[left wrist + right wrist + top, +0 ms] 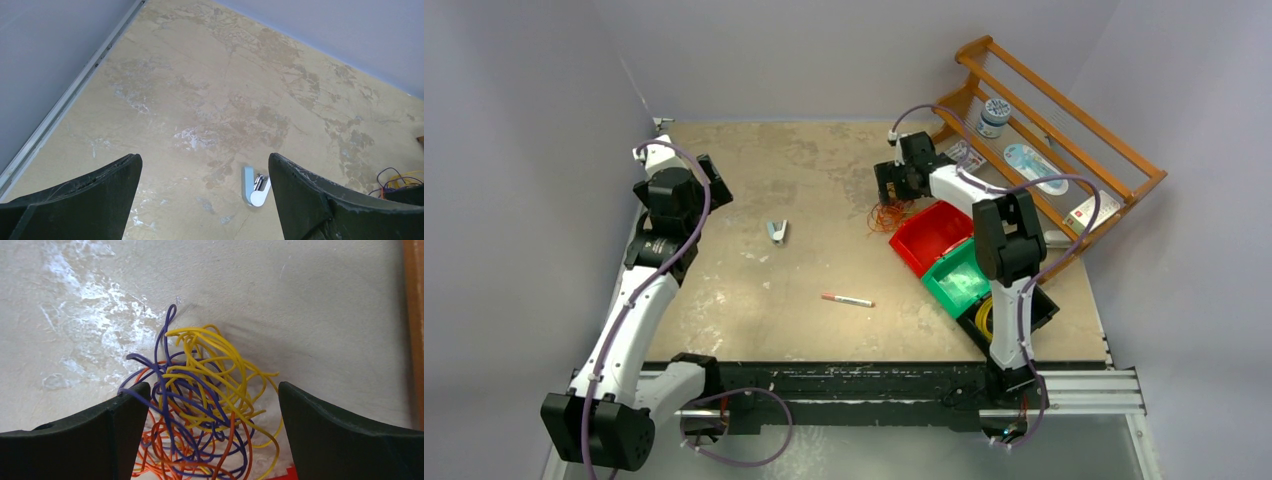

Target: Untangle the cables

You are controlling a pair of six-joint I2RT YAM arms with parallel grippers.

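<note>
The cables (pixel 887 215) are a loose tangle of yellow, purple and orange strands on the table, just left of the red bin. In the right wrist view the cables (pixel 200 395) lie between and just beyond my fingers. My right gripper (pixel 886 192) hangs right over them, open (pixel 214 387), with one purple loop against the left fingertip (pixel 127 410). My left gripper (pixel 716 183) is at the table's far left, open (pixel 203 159) and holding nothing. A bit of the cables (pixel 400 181) shows at the right edge of the left wrist view.
A small silver-blue stapler (pixel 777 232) (pixel 255 187) lies left of centre. A pen (pixel 847 300) lies nearer the front. Red (pixel 931 235), green (pixel 959 280) and black (pixel 1014 318) bins sit at right, in front of a wooden rack (pixel 1064 110) with small items.
</note>
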